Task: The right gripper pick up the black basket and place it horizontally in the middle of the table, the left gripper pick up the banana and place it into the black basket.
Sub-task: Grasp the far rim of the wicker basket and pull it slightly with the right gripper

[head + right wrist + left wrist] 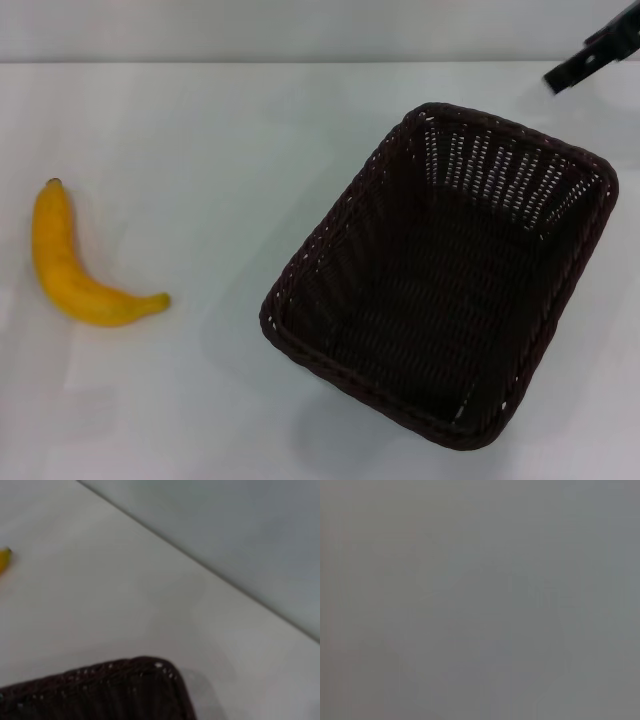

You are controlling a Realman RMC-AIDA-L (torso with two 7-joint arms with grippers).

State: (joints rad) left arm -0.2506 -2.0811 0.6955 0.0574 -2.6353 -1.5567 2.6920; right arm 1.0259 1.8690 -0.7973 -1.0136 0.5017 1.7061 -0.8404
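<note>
The black basket (445,275) stands empty on the white table (220,140), right of centre and turned at an angle. One of its corners shows in the right wrist view (125,687). The yellow banana (75,262) lies on the table at the far left, well apart from the basket; a tip of it shows in the right wrist view (4,559). Only a dark finger piece of my right gripper (592,56) shows, at the top right, above and beyond the basket's far corner, not touching it. My left gripper is out of view; the left wrist view shows only plain grey.
The table's far edge (300,62) meets a pale wall at the back; that edge also runs diagonally through the right wrist view (210,570). Bare tabletop lies between the banana and the basket.
</note>
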